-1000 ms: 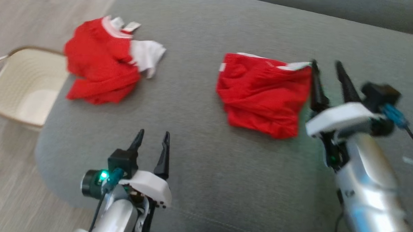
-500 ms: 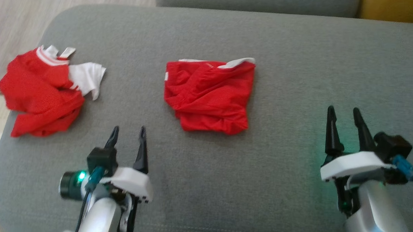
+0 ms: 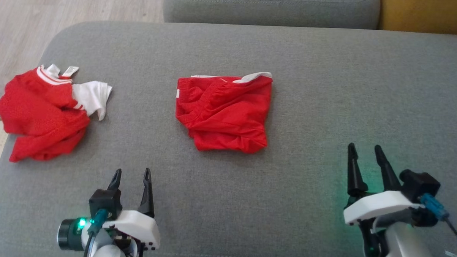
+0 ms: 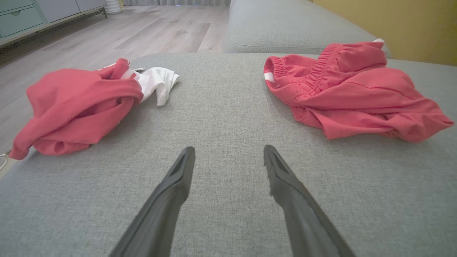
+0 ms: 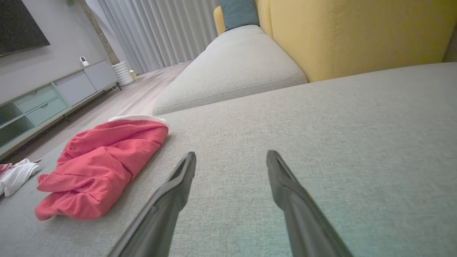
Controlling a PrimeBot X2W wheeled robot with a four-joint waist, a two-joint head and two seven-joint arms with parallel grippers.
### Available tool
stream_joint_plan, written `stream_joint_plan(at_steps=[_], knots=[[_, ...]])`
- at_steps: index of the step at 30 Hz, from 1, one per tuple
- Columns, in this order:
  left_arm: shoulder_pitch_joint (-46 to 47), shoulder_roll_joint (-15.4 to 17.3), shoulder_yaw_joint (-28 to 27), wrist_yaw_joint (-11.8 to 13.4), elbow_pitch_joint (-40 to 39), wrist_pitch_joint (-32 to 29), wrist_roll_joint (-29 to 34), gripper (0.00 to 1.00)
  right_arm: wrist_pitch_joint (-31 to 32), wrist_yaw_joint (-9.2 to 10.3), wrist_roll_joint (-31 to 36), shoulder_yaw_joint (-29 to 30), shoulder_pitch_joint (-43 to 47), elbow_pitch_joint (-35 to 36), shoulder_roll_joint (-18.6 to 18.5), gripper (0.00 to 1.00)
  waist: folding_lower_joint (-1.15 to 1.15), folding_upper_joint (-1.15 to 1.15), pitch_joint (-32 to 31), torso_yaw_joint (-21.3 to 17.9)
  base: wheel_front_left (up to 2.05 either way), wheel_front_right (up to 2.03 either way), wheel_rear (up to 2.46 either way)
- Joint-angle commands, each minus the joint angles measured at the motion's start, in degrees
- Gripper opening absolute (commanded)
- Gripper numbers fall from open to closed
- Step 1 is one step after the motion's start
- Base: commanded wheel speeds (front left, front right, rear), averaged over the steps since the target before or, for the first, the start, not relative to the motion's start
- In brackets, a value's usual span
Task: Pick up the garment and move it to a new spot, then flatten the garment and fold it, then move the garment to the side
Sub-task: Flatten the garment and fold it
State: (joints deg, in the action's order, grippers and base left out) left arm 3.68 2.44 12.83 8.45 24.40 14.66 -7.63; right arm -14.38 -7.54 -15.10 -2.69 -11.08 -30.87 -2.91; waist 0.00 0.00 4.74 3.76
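Parted end effector (image 4: 229,147), red shorts (image 4: 351,94), shirt (image 4: 75,103)

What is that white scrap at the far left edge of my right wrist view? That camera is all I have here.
Observer: It is the white part of a second, crumpled red and white garment. It lies at the left end of the grey cushion, apart from the red shorts.
Operator: And where is the left gripper?
Observer: The left gripper is open and empty near the cushion's front edge. It sits short of the gap between the two garments and touches neither.
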Motion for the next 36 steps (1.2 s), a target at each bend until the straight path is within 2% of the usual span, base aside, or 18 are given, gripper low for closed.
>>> stream_joint_plan(at_steps=[1, 8, 15, 23, 28, 36], knots=[[1.5, 0.4, -1.5, -0.2, -1.7, 0.3, 0.3, 1.00, -0.6, 0.05, 0.3, -1.9, -1.8, 1.5, 0.0, 1.00, 0.00, 0.00, 0.3, 0.3, 0.00, 0.00, 0.00], [3.8, 0.4, 1.8, -0.8, -1.8, 0.3, -1.0, 1.00, -0.6, 0.05, 2.0, -10.3, -8.4, -0.2, 0.0, 1.00, 0.00, 0.00, 2.2, 4.4, 0.00, 0.00, 0.00], [4.6, 0.4, 6.1, -0.8, -1.8, 0.3, -3.1, 1.00, 0.7, 0.05, 1.4, -19.6, -20.3, -9.2, 0.0, 1.00, 0.00, 0.00, 4.1, 10.9, 0.00, 0.00, 0.00], [4.8, 0.4, 8.8, -0.2, -2.2, 0.3, -4.7, 1.00, 2.1, 0.05, 4.7, -22.5, -30.6, -20.4, 0.0, 1.00, 0.00, 0.00, 5.3, 15.9, 0.00, 0.00, 0.00], [5.0, 0.4, 9.6, 0.0, -2.5, 0.3, -5.4, 1.00, 2.9, 0.05, 6.8, -23.1, -34.9, -25.9, -0.6, 1.00, 0.00, 0.00, 5.8, 17.0, 0.00, 0.00, 0.00], [5.8, 0.4, 10.7, 0.3, -3.0, 0.3, -6.5, 1.00, 7.3, 0.05, 7.7, -27.1, -39.6, -32.4, -1.9, 1.00, 0.00, 0.00, 6.6, 18.0, 0.00, 0.00, 0.00]])
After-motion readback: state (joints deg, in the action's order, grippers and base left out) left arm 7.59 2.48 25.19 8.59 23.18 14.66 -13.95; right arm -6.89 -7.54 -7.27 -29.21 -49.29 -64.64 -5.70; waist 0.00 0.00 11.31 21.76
